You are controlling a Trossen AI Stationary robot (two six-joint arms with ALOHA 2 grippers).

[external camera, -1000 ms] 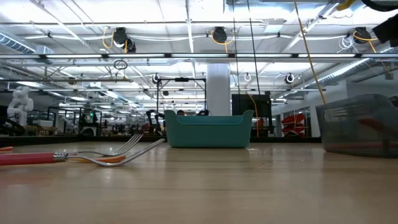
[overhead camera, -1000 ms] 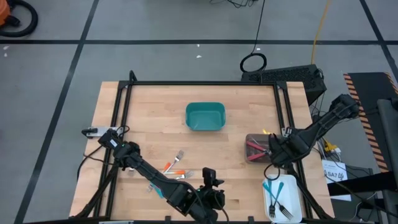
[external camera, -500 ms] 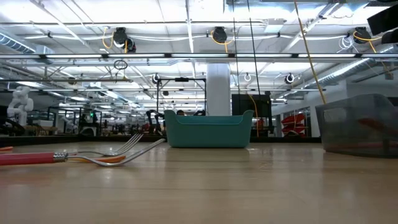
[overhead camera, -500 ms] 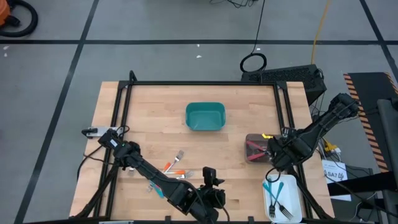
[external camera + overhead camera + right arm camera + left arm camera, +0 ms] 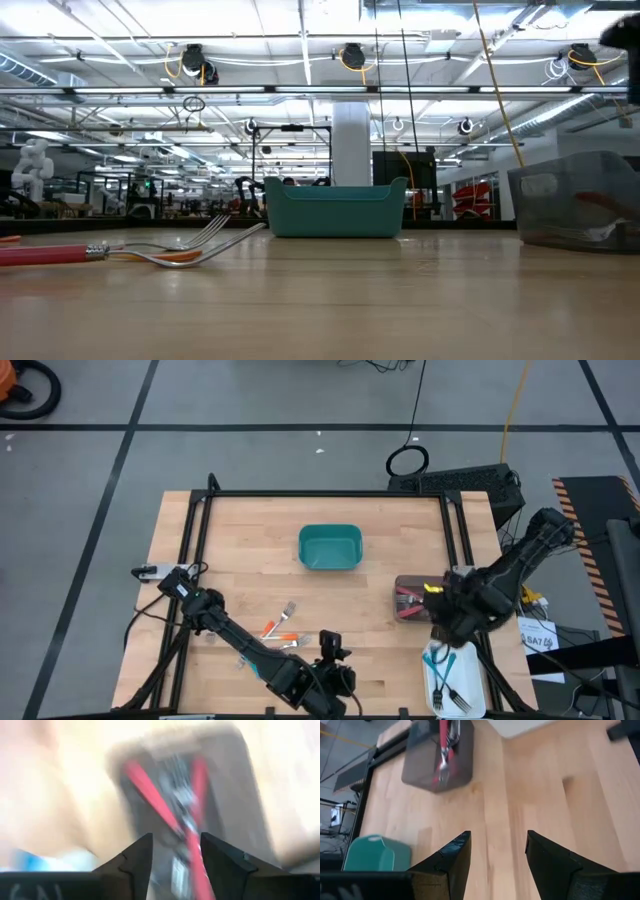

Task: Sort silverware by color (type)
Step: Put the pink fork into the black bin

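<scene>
Red-handled forks (image 5: pixel 150 790) lie in a grey bin (image 5: pixel 410 598) at the table's right, also seen in the left wrist view (image 5: pixel 443 750). My right gripper (image 5: pixel 437 606) hovers open above that bin's near right side, nothing between its fingers (image 5: pixel 176 840). Loose red and orange forks (image 5: pixel 280 628) lie flat on the table at the near left (image 5: pixel 130 252). Teal-handled forks (image 5: pixel 440 668) rest in a white tray (image 5: pixel 465 685). My left gripper (image 5: pixel 328 637) stands open near the front edge, above bare wood (image 5: pixel 497 840).
An open teal bin (image 5: pixel 330 547) stands at the table's middle far side (image 5: pixel 335 208). A black frame rail (image 5: pixel 320 494) runs around the tabletop. Bare wood lies between the loose forks and the grey bin.
My right gripper has drawn a little toward the table's middle and risen over the grey bin. In the low view a fork's silver tines now show at the bin's bottom. My left gripper has shifted slightly toward the table's left.
</scene>
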